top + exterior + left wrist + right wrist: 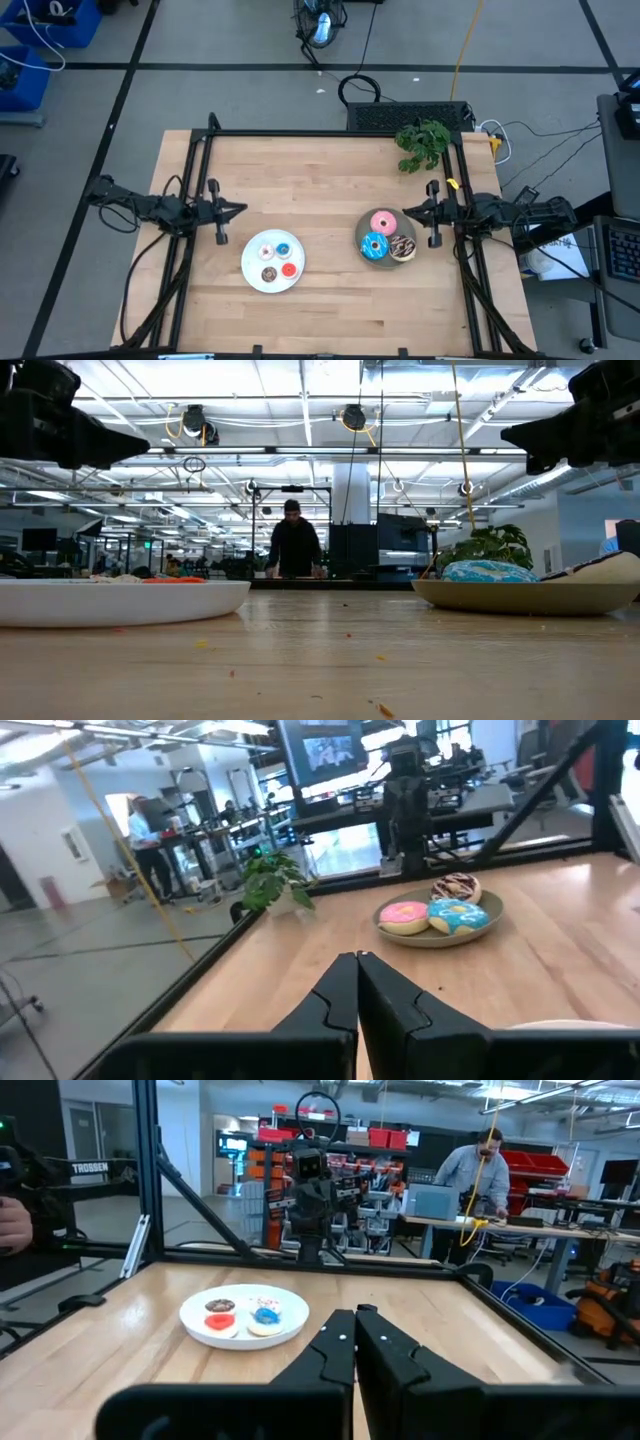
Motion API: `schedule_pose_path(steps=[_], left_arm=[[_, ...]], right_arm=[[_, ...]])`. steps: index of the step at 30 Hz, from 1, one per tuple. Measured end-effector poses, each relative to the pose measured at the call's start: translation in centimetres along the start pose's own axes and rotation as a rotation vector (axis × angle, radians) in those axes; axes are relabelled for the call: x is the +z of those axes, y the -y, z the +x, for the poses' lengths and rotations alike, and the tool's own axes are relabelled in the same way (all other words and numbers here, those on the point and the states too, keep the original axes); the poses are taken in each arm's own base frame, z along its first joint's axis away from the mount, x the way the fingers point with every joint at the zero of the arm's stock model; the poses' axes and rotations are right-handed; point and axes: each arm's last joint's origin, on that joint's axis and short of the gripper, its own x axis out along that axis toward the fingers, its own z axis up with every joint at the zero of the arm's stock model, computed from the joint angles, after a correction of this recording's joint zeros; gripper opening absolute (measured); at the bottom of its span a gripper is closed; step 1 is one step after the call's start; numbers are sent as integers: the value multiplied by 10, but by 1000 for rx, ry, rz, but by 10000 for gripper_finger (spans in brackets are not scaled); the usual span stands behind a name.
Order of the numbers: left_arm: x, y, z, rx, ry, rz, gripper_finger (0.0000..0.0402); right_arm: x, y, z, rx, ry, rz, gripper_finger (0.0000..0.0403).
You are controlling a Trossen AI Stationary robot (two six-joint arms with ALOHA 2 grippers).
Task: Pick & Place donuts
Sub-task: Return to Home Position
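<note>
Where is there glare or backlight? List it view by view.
Low view: ceiling lights glare; left arm and right arm are dark silhouettes. High view: even light, no glare on the table. Right wrist view: its fingers look dark against the bright room.

White plate (252, 262) and grey plate (362, 236) on table (300, 180); plant (423, 143) at its corner.

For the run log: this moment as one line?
left gripper shut | right gripper shut | large donuts on grey plate | tiny donuts on white plate

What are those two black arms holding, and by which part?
Nothing. Both arms' jaws are shut, empty; toy ring donuts lie on the round white plate and round grey plate.
</note>
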Motion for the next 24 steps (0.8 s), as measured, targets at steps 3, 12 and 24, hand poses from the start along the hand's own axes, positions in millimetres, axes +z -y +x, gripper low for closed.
schedule_pose_path(steps=[3,12,24], left_arm=[[-1,-1,0,22,-8,-8,18],[0,-1,0,25,-5,-56,13],[0,-1,0,26,-3,-56,61]], right_arm=[[0,0,0,-4,-5,-9,0],[0,0,0,-4,-4,-11,0],[0,0,0,-4,-4,18,0]])
